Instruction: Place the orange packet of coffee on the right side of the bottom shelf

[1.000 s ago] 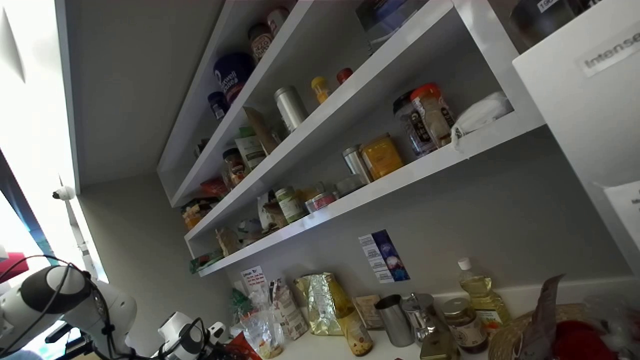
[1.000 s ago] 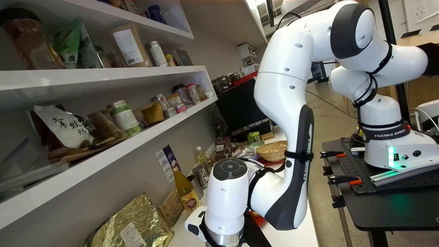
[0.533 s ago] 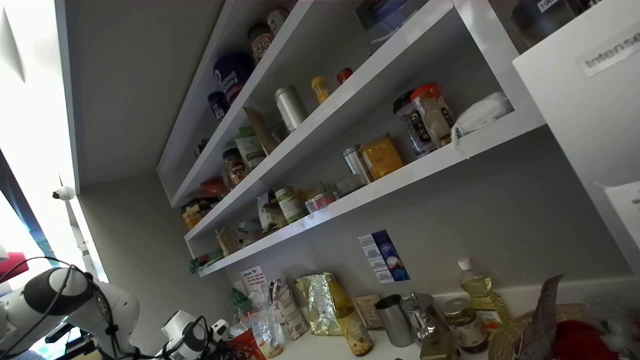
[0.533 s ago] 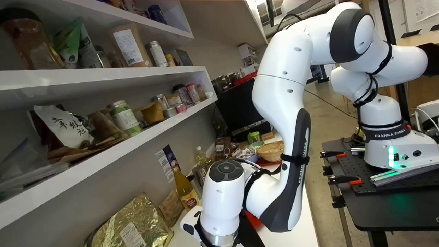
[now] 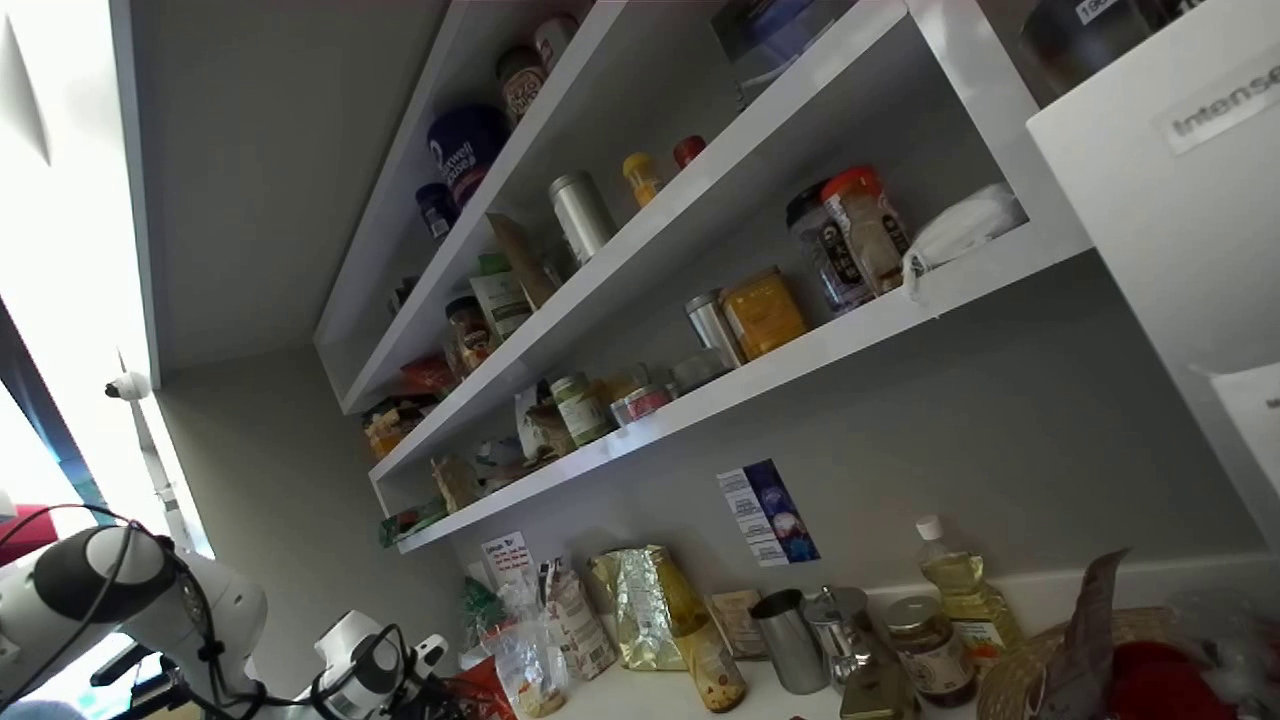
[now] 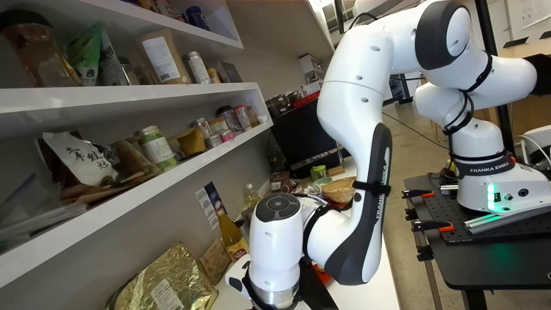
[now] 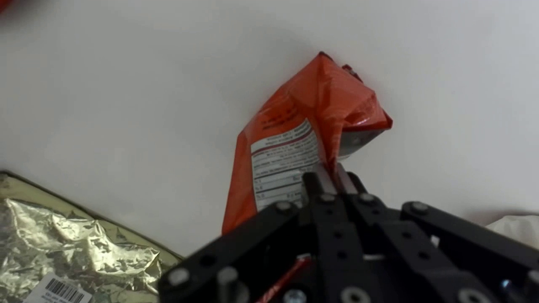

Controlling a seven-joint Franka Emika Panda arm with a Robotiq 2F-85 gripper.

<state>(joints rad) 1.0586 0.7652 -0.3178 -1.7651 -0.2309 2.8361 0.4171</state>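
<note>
In the wrist view my gripper point(image 7: 336, 179) is shut on a folded edge of the orange packet of coffee point(image 7: 294, 103); a printed white label shows on its side. The lower part of the packet is behind the fingers and linkage. Whether it touches the white counter underneath I cannot tell. An exterior view shows the packet point(image 5: 485, 690) as a red-orange piece at the bottom, beside the dark hand. Both exterior views show the bottom shelf point(image 5: 740, 385), a long white board point(image 6: 135, 197) higher than the hand, with jars, tins and bags standing along it.
A gold foil bag point(image 7: 80, 244) lies near the packet. On the counter stand a yellow bottle point(image 6: 234, 239), a clear plastic bag point(image 5: 530, 665) and a printed bag point(image 5: 580, 620). An orange-lidded jar point(image 5: 868, 230) and a white bundle point(image 5: 965, 228) sit toward one shelf end.
The hand has moved only a little. The packet's red-orange piece has stayed nearly in place. My gripper has shut. The shelf items have stayed put.
</note>
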